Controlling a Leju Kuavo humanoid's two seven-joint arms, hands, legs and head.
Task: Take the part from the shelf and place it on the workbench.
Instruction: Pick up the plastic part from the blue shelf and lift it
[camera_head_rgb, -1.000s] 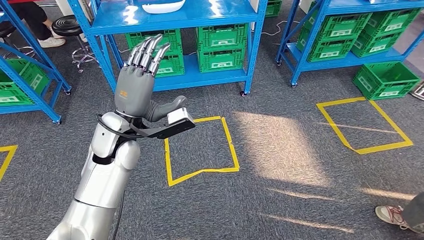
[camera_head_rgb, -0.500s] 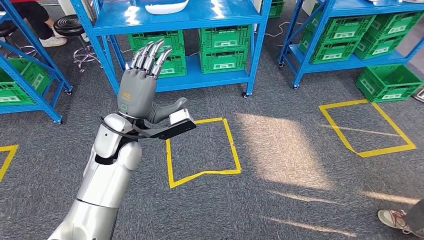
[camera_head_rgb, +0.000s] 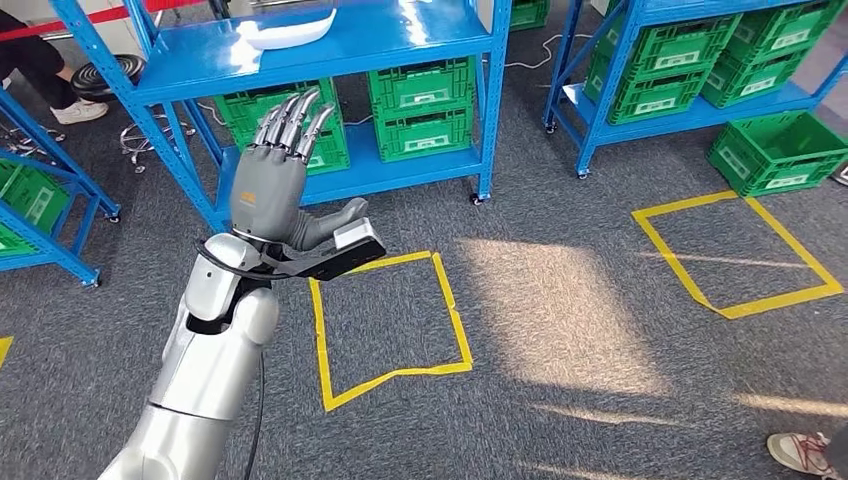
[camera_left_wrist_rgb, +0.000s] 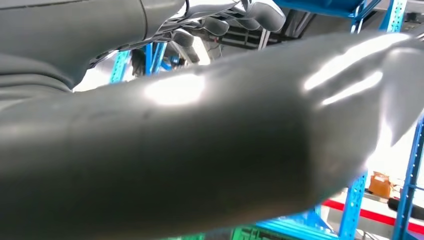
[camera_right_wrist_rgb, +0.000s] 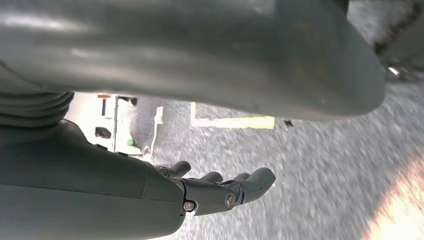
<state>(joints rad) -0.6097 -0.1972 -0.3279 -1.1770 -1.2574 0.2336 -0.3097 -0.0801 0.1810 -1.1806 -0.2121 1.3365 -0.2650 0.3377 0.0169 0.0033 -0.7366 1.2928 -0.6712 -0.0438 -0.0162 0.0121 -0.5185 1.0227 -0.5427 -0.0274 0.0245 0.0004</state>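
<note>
Green crates (camera_head_rgb: 418, 108) under blue shelf (camera_head_rgb: 400, 35), yellow floor square (camera_head_rgb: 385, 315)

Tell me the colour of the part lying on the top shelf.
White part, on the blue shelf; clearest in the head view.

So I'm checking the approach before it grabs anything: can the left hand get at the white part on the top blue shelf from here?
Probably not yet. The left hand is raised, fingers spread and empty, but the white part lies further back on the blue shelf, beyond the fingertips. Nothing blocks the way; the robot likely needs to step closer.
</note>
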